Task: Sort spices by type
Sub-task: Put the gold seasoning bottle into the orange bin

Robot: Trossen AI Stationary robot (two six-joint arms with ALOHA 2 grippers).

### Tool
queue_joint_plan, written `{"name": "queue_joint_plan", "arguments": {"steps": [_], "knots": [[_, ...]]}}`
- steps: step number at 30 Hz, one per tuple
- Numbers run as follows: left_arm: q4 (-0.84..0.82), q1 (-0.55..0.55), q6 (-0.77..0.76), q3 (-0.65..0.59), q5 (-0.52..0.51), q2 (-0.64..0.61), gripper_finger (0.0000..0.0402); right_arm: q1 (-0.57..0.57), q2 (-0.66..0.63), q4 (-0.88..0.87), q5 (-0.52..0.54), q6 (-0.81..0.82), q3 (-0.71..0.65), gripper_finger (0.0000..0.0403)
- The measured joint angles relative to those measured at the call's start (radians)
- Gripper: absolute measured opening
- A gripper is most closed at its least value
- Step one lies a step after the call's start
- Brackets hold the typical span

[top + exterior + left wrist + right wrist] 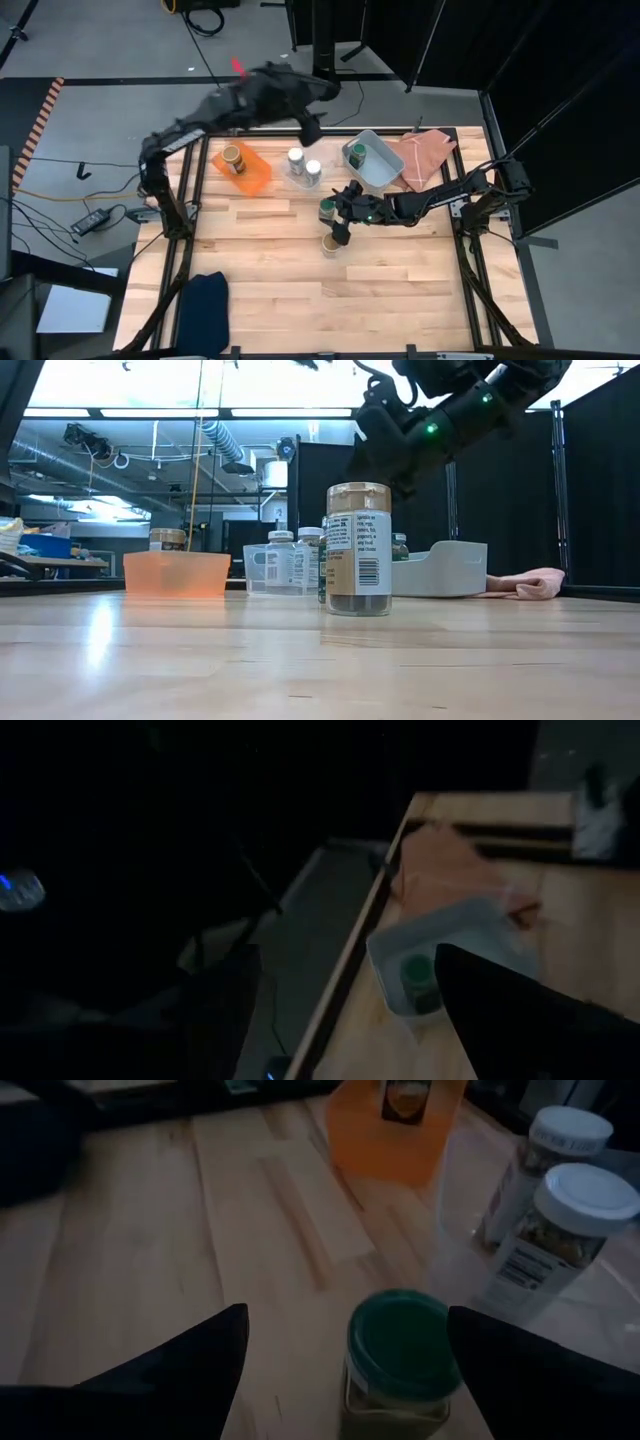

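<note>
A green-lidded spice jar [327, 210] [400, 1350] stands upright on the table. My right gripper [342, 214] [345, 1355] is open and hovers over it, one finger on each side, touching nothing. A tan-topped jar [331, 243] [358, 550] stands just nearer. Another tan-topped jar [233, 157] sits in the orange tray [256, 177]. Two white-lidded jars [303, 163] [560, 1210] stand in the clear tray. A second green-lidded jar [358, 154] [418, 972] is in the grey-blue tray [385, 165]. My left gripper [312, 127] is raised over the table's far edge.
A pink cloth [427, 155] lies at the far right beside the grey-blue tray. A dark blue cloth [205, 305] lies at the near left corner. Bare wood stretches across the near half of the table [400, 290]. The three trays line the far edge.
</note>
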Motion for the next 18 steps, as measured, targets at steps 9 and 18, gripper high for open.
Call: {"name": "queue_joint_plan", "arguments": {"steps": [9,18], "knots": [[-0.014,-0.096,0.026,-0.027,-0.148,-0.278,0.0307,-0.039,0.000,-0.015,0.000,-0.003,0.000,0.0350],[-0.055,-0.144,-0.161,-0.176,-0.045,-0.490,0.0307,-0.079,0.000,0.005,-0.045,-0.027,0.000,0.0350]]}}
